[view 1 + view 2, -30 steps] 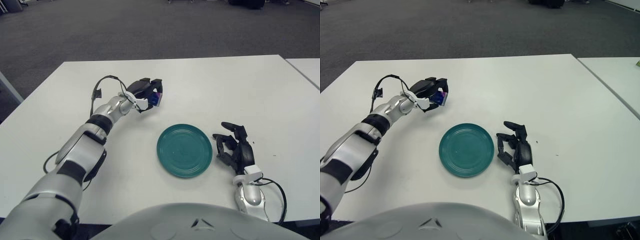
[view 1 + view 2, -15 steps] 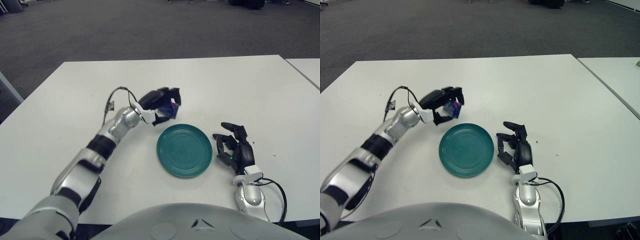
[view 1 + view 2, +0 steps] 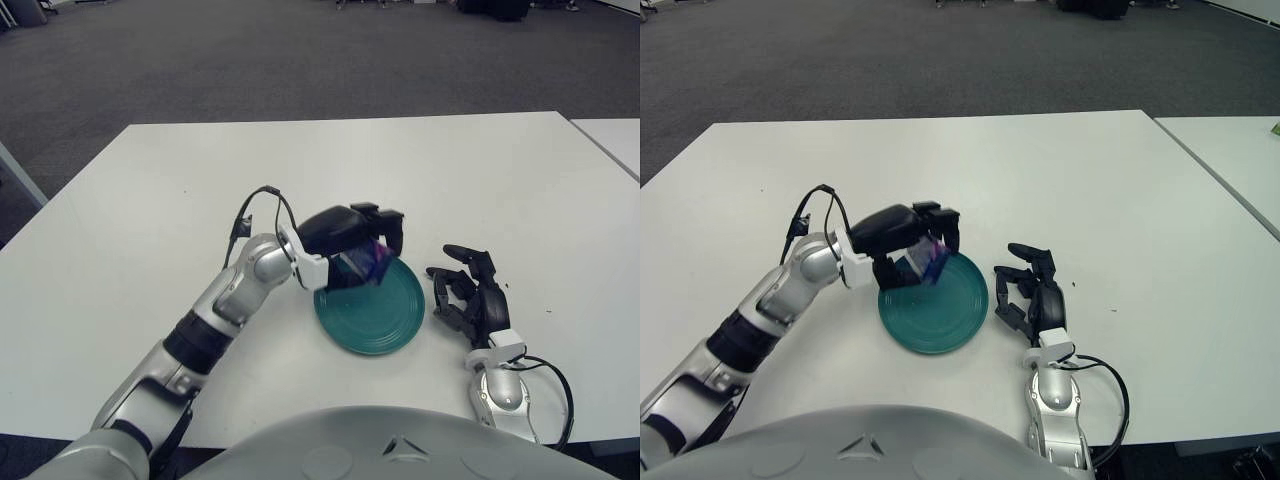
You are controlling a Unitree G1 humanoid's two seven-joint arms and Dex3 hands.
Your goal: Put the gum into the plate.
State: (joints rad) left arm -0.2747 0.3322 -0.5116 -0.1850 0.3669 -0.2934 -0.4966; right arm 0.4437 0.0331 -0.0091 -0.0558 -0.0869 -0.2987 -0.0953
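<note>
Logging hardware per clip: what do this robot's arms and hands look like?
Both arms are silver-grey shells with black bands at the joints. The left hand is black with a white wrist bracket, and a thin black cable loops above its forearm. The right hand, beside the green plate, is black with three fingers, a white wrist piece and a black cable looping off the forearm.

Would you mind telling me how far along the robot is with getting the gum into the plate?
Done: the left hand has the gum grasped and lifted off the table. In hand: it holds the gum over the far-left part of the green plate. Left: lower or release the gum so it lies in the plate, then withdraw. The right hand shows idle beside the plate, on its right.
</note>
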